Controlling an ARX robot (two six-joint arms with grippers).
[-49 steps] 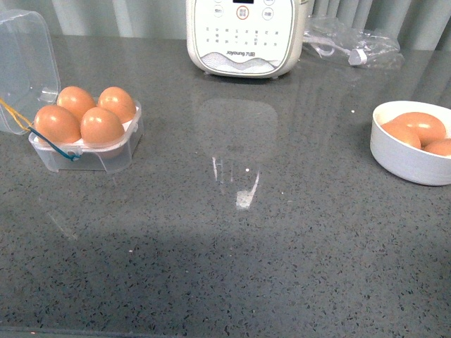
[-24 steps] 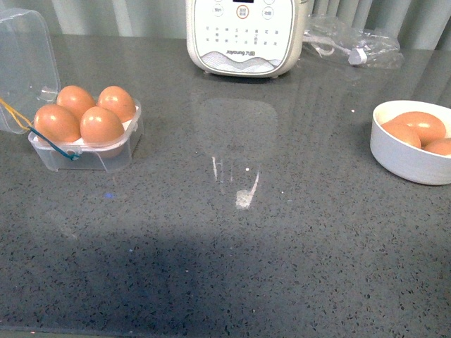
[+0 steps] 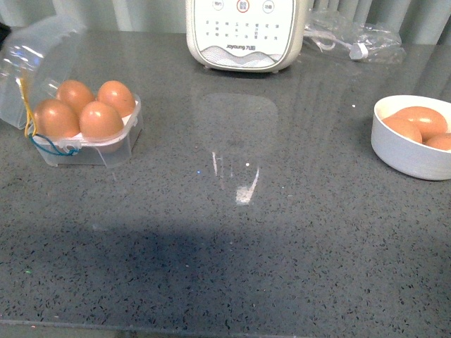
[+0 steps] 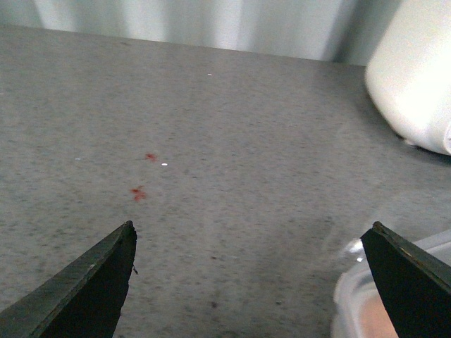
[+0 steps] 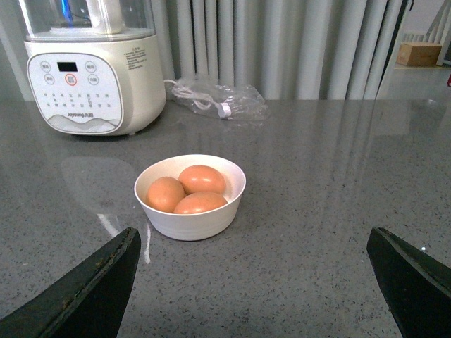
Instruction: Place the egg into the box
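Since the earlier front view, the clear lid (image 3: 36, 65) of the box (image 3: 90, 146) has tipped forward from upright and now leans over the back of the tray, and the box has stayed in place on the grey counter (image 3: 239, 246). All four cells are filled; the egg (image 3: 101, 120) sits in the near cell on the side toward the counter's middle, touching its neighbours. Only a dark bit of the left gripper shows in the front view. Seen from its own wrist, the left gripper (image 4: 250, 236) is spread wide with nothing between its dark fingers (image 4: 88, 292); a corner of the box (image 4: 351, 304) shows just beside one finger, but I cannot tell whether they touch. The right gripper (image 5: 254, 239) is likewise spread wide and empty, well apart from the box, with the white bowl (image 5: 190, 220) of three eggs ahead of it.
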